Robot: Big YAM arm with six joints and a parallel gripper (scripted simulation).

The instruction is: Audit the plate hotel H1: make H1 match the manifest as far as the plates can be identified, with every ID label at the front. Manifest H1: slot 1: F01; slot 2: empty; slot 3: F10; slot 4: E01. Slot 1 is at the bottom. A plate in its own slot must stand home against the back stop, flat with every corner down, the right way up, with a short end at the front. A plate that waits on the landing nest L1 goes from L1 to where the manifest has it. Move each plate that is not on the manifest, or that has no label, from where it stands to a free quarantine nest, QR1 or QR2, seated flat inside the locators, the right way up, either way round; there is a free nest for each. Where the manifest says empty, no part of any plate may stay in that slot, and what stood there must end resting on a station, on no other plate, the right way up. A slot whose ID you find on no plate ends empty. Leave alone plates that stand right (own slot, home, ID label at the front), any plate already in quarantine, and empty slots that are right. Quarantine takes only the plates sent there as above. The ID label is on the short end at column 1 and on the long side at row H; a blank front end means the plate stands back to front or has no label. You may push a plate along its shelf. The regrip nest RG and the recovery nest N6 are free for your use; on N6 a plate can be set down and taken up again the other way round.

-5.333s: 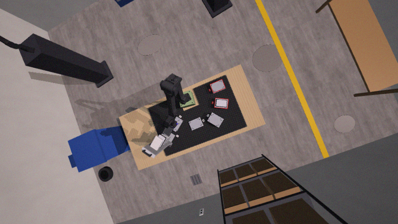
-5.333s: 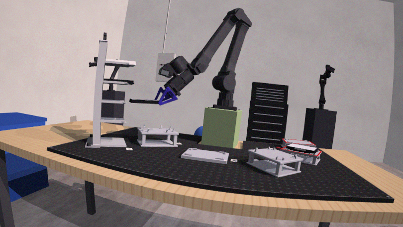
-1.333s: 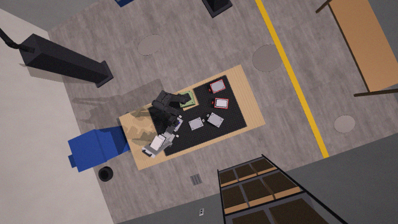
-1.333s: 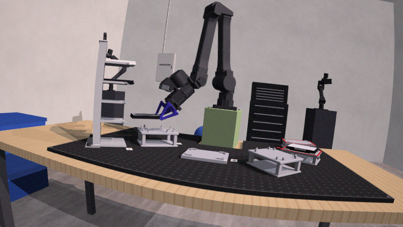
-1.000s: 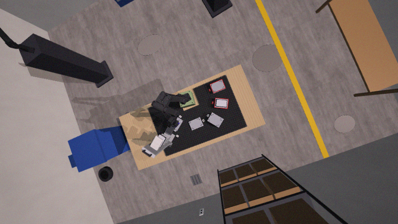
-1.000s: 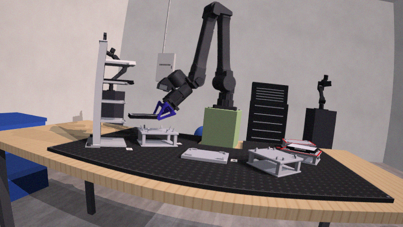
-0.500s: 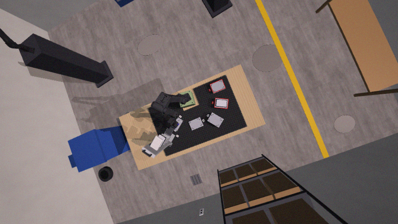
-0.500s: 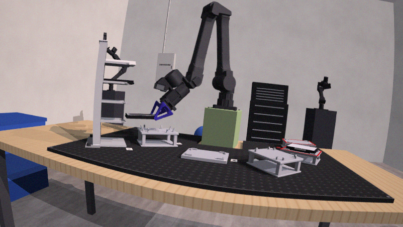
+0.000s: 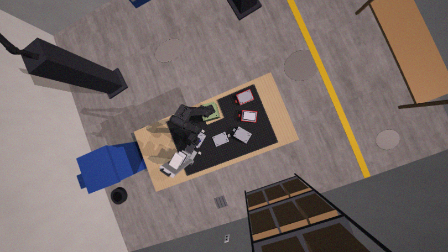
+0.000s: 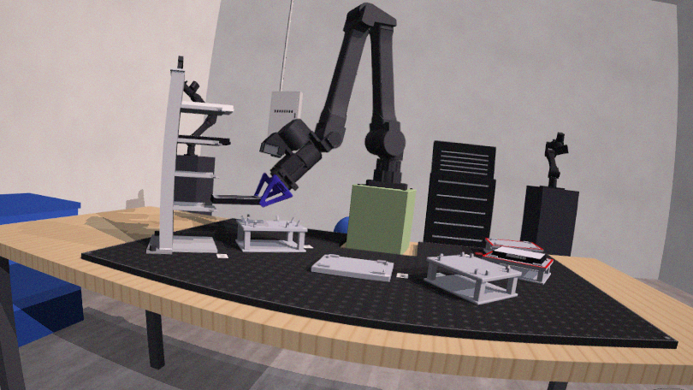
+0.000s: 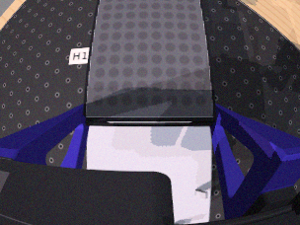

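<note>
The wrist view shows the gripper (image 11: 150, 127) clamped wide across a dark plate (image 11: 150, 48)

We take the plate hotel (image 10: 168, 159) as our landmark, at the desk's (image 10: 300, 333) left end. Just to its right we find a raised nest (image 10: 271, 231). Above that nest the tool (image 10: 274, 191) grips a plate (image 10: 234, 197) whose far end reaches the hotel's lowest shelf. Well right sit two quarantine nests (image 10: 521, 259).
</note>
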